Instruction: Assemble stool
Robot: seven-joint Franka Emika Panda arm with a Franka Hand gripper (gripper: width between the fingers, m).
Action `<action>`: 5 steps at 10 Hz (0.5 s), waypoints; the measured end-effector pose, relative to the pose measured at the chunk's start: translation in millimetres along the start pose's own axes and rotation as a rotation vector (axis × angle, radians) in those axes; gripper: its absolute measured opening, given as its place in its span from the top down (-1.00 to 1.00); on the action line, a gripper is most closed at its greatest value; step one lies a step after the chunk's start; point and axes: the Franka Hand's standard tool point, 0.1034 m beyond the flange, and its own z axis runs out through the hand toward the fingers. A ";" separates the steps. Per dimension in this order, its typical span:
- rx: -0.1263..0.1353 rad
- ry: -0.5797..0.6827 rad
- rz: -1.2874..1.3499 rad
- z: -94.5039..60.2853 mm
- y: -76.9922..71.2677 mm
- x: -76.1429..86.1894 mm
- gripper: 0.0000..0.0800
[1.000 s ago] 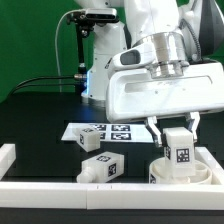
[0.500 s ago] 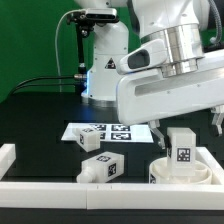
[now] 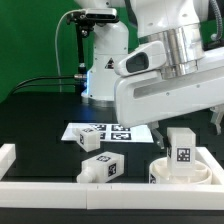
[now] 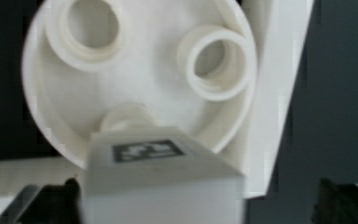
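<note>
Claw (image 4: 190,205) spread wide and empty over the leg (image 3: 181,145) standing upright in the seat (image 3: 158,173) at the exterior view's right; parts look light, stiff, slick plastic, so I'd pinch a leg across its flat sides.

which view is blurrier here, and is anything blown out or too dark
Wrist view: soft throughout, tag on the leg smeared, the seat nearly washed-out white. Exterior view: sharper, tag on the loose leg crisp, black table shows no detail.
</note>
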 end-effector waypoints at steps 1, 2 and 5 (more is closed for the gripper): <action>-0.026 0.014 0.034 -1.6 -4.3 5.0 -0.62; -0.036 0.078 0.016 0.1 -7.0 6.7 -0.62; -0.030 0.083 0.024 2.5 -0.8 0.7 -0.62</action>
